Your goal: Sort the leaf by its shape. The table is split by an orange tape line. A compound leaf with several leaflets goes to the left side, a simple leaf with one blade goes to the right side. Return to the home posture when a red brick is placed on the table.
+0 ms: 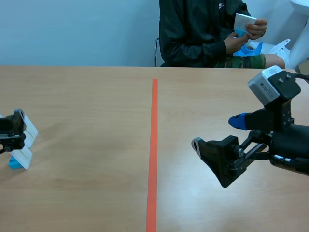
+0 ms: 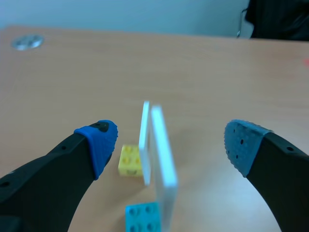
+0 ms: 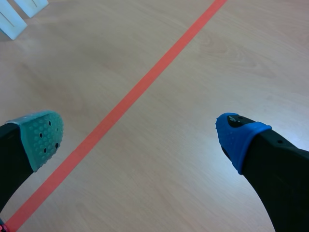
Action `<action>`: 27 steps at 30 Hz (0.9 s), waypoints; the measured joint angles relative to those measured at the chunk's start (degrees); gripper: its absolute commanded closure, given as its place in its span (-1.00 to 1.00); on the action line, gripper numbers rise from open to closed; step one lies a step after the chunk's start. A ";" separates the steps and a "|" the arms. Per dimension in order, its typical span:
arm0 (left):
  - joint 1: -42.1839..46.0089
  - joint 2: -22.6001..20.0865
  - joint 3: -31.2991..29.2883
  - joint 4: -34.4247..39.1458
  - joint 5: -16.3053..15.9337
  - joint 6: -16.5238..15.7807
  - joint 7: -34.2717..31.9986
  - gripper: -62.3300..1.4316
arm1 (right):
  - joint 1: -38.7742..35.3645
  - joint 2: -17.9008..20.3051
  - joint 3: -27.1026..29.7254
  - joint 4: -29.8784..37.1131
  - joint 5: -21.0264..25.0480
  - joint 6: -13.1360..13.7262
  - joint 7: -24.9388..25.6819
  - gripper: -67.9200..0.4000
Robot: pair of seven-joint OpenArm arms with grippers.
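Observation:
Two white cards (image 2: 161,159) stand upright on small brick bases, one yellow (image 2: 129,161) and one blue (image 2: 143,217). They show edge-on, so no leaf picture can be made out. My left gripper (image 2: 171,141) is open with the cards between its fingers, untouched. In the scene view the cards (image 1: 28,131) and the left gripper (image 1: 12,135) are at the far left edge. My right gripper (image 1: 217,133) hangs open and holds nothing, right of the orange tape line (image 1: 154,145). In the right wrist view the tape line (image 3: 140,87) runs under the right gripper (image 3: 140,133).
A person (image 1: 207,34) sits across the table, holding a white card (image 1: 244,21) in both hands. A round metal disc (image 2: 27,42) is set in the tabletop far ahead of the left gripper. The white cards (image 3: 12,21) show far beyond the tape in the right wrist view.

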 measured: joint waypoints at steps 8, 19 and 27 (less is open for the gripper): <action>9.84 -3.76 -6.62 20.04 -3.19 -3.61 2.95 -1.00 | 0.00 0.00 0.00 0.00 0.00 0.00 0.02 -1.00; 20.39 -4.37 -5.66 38.14 -7.30 -20.48 14.14 -1.00 | 0.00 0.00 0.00 0.00 0.00 0.00 0.04 -1.00; 20.24 -4.33 5.05 34.71 -6.43 -19.74 17.90 -1.00 | -1.97 0.00 3.15 0.90 1.55 -0.02 0.04 -1.00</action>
